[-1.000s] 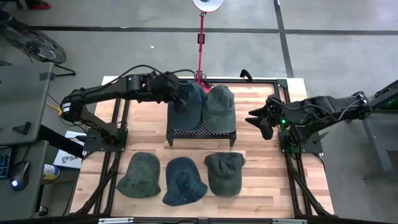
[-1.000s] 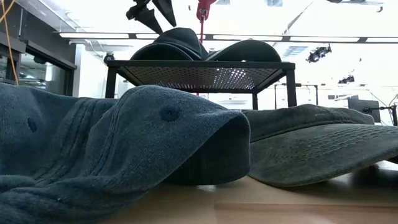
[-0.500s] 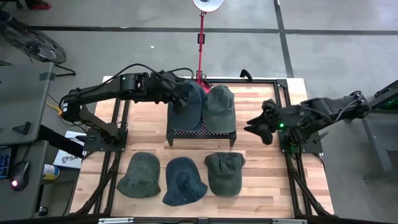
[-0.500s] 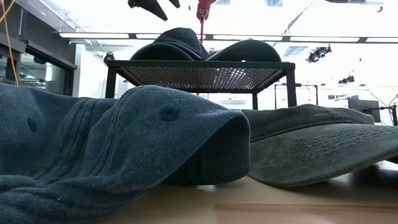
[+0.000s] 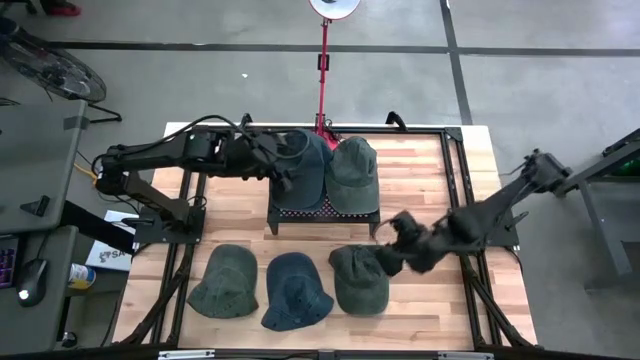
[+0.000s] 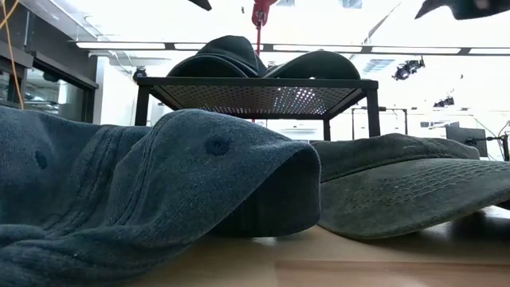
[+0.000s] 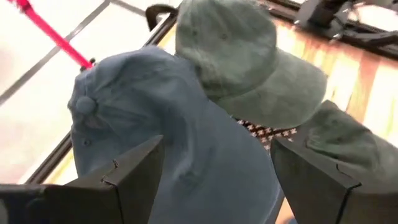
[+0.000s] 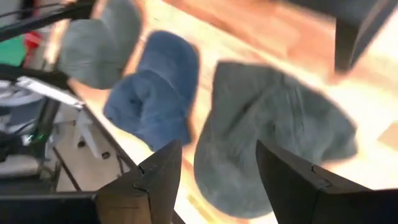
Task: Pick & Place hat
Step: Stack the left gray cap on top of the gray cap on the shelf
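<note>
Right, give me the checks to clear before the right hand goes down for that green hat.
1. Right hand above the front-right green hat: ok.
2. Right hand open: ok, fingers apart.
3. Right hand empty: ok.
4. Green hat apart from the blue hat beside it: ok, a gap shows.
5. Left hand away from the target: ok, open over the blue hat on the rack.
6. Room on the rack for a third hat: no, two hats fill it.
</note>
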Robot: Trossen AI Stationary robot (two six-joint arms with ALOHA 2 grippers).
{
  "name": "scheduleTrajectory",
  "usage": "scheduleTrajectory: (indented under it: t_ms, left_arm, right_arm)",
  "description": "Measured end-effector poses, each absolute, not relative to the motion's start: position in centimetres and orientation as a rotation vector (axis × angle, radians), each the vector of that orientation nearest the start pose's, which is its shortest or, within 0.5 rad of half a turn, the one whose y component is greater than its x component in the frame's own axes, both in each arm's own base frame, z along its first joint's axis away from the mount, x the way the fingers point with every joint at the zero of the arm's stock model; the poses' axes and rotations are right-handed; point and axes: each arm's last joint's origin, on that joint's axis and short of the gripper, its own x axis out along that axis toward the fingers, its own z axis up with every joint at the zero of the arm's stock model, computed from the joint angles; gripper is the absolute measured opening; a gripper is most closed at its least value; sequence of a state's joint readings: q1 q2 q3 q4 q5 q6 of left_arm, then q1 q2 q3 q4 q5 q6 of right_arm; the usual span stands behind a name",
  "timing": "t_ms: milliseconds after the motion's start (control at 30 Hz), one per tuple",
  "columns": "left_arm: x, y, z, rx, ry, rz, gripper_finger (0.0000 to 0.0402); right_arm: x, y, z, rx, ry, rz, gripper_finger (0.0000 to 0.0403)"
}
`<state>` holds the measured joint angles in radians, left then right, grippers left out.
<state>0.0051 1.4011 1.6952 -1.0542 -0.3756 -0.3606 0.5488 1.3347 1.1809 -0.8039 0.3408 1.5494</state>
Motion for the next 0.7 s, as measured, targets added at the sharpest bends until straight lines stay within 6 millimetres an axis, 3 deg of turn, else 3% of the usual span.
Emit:
scheduleTrajectory:
  t_ms: [233,400,700]
  left_arm:
    - [25.1,0.9,43.3,-0.148,0.683,0.415,0.0289]
    - [25.0,0.8,43.3,-0.1,0.705,0.357,0.0289]
    - [25.0,0.8,43.2,-0.068,0.72,0.32,0.0289]
  right_arm:
    - [25.6,15.5,25.6,1.153,0.919,-0.658,0.02]
    - [28.3,16.4,22.8,1.241,0.948,-0.66,0.02]
    - [31.0,15.2,19.2,1.256,0.943,-0.772,0.02]
